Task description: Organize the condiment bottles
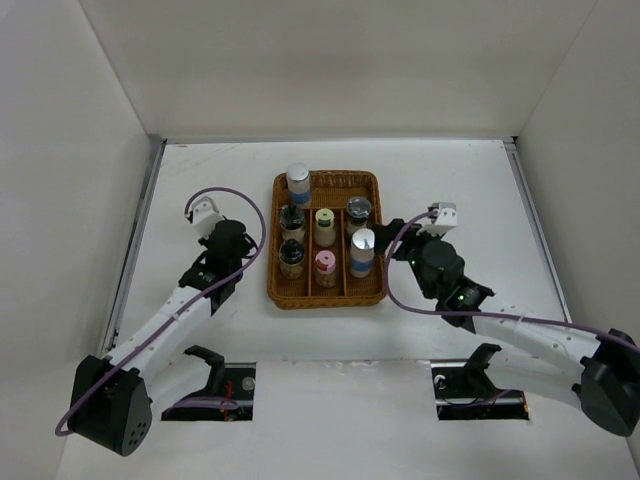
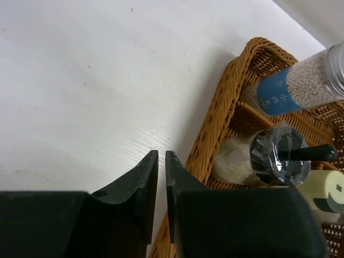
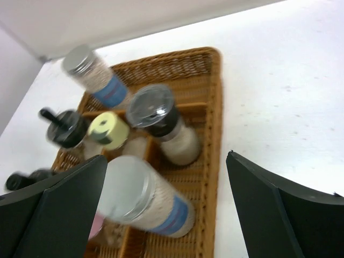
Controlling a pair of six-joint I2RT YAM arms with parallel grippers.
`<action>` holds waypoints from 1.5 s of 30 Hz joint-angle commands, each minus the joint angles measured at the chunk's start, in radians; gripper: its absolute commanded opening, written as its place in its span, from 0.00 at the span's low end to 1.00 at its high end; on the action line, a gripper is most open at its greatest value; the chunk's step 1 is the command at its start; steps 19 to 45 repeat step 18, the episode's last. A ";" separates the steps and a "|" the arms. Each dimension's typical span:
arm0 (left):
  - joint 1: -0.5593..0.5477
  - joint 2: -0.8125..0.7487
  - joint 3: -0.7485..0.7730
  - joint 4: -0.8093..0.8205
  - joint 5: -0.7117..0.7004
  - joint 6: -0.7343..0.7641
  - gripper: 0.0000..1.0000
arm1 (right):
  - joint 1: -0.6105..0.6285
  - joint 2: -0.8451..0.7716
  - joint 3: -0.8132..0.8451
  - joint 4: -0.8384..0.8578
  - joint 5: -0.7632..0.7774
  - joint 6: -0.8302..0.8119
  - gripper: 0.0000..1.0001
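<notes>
A brown wicker tray [image 1: 375, 240] holds several condiment bottles, all standing. They include a silver-capped white-and-blue one [image 1: 298, 185] at the back left, a cream-capped one [image 1: 324, 227], a pink-capped one [image 1: 325, 268] and a second silver-capped one [image 1: 362, 252] at the right front. My left gripper [image 2: 162, 153] is shut on nothing, over bare table just left of the tray rim [image 2: 220, 113]. My right gripper [image 3: 166, 156] is wide open at the tray's right side. The near silver-capped bottle [image 3: 140, 199] shows blurred by its left finger [image 3: 59, 209], well apart from the right finger.
White walls enclose the table on the left, back and right. The left arm [image 1: 170, 310] and the right arm [image 1: 520, 335] reach in from the near edge, each trailing a purple cable. A dark-grey-capped bottle [image 3: 158, 115] stands behind the near one.
</notes>
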 commanded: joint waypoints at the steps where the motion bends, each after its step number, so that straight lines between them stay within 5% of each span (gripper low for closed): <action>1: -0.001 0.001 0.060 -0.024 -0.051 0.044 0.12 | -0.041 -0.006 -0.019 0.067 0.074 0.100 1.00; 8: -0.013 0.078 0.155 -0.090 0.010 0.082 0.43 | -0.084 0.029 -0.030 0.029 0.124 0.149 1.00; 11: -0.026 0.075 0.155 -0.079 0.042 0.073 0.49 | -0.087 0.017 -0.030 0.006 0.132 0.152 1.00; 45: -0.027 0.021 0.134 -0.065 0.116 0.079 0.50 | -0.129 -0.020 -0.073 0.023 0.205 0.143 1.00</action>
